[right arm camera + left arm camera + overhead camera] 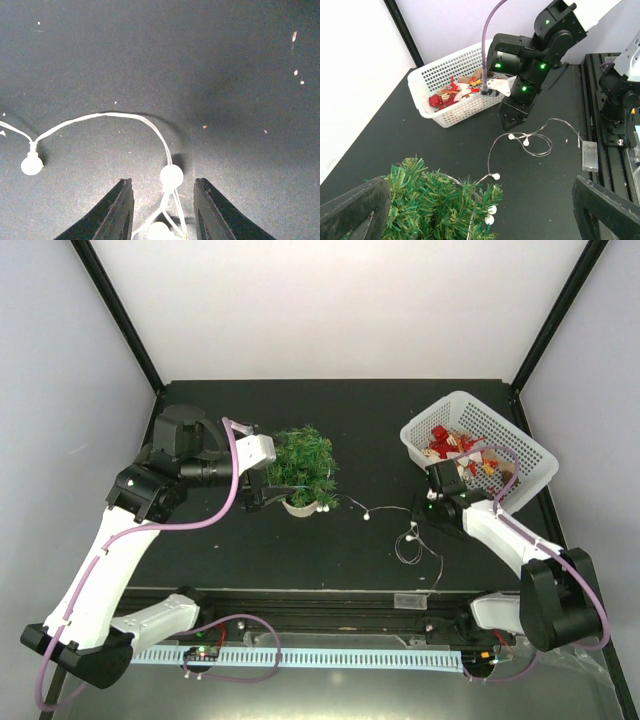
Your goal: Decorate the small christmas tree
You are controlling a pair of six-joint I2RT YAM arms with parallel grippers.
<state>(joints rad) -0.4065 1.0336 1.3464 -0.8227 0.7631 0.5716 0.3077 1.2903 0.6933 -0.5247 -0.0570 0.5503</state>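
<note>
Top external view: the small christmas tree (305, 468) is being shown standing upright in its whitish pot (299, 507) on the black table (250, 560), left of the table's middle. The left gripper (262, 468) is being held just at the tree's 9 o'clock, with its jaws spread fully wide and nothing clamped between them. In the left wrist view the green branches are being seen between the two black fingers (355, 207), crowded toward the finger at 7 o'clock. Whether foliage is touching that finger cannot be told.

A thin light string (368, 511) with white bulbs is being shown partly draped in the branches and trailing from the tree's 4 o'clock side across the table toward 3 o'clock. The right gripper (428, 503) is being held low over that string, at the 7 o'clock corner of the white basket (490, 420).

In the right wrist view its jaws are being held partly apart. A white bulb (171, 176) with its wires is lying between the fingertips (120, 210), with gaps on both sides, so no grip is being shown. A small clear battery box (589, 155) is lying at the string's end.
</note>
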